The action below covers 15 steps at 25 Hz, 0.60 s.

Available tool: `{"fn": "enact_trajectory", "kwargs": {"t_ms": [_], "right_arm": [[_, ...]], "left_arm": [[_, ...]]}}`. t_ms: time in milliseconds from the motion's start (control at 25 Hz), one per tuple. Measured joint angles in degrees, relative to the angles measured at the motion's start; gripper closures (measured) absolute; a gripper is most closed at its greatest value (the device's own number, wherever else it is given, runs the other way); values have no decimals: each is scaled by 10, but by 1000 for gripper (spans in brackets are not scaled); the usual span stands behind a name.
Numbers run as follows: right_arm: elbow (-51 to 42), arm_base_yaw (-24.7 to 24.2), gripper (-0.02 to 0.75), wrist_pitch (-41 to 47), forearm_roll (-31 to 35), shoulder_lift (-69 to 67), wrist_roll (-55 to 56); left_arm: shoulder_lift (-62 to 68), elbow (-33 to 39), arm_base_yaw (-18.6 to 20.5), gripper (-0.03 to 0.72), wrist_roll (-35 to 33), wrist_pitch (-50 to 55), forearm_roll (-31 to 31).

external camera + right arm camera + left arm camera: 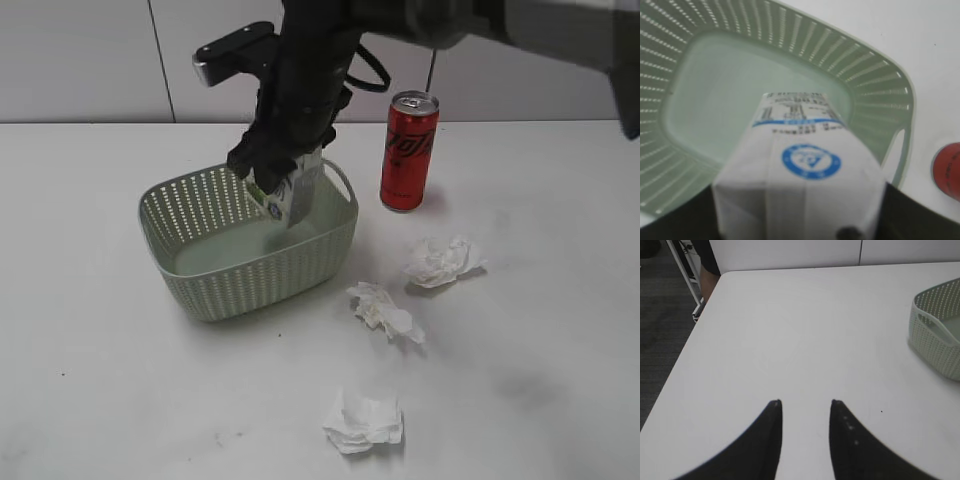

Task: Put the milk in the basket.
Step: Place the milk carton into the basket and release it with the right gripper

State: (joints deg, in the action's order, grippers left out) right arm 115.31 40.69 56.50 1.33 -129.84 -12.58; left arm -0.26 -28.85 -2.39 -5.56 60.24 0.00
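My right gripper (283, 180) is shut on the milk (293, 197), a small white carton with blue print, and holds it tilted over the inside of the pale green basket (200, 285). In the right wrist view the milk (800, 170) fills the foreground between the jaws, above the basket floor (715, 100). My left gripper (805, 402) is open and empty over bare white table, with the basket's end (935, 335) at its far right.
A tall red soda can (408, 151) stands right of the basket; it also shows in the right wrist view (947, 170). Three crumpled white tissues (443, 262), (385, 311), (364, 421) lie on the table. The table's left edge (685, 350) drops to dark floor.
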Motion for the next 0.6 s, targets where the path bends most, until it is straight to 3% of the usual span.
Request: {"fn": "enact_trajectory", "kwargs": {"t_ms": [600], "right_arm": [[7,1,386,-27,1,-62,-1]], "left_arm": [[0,0,0,449,0,0,0]]}}
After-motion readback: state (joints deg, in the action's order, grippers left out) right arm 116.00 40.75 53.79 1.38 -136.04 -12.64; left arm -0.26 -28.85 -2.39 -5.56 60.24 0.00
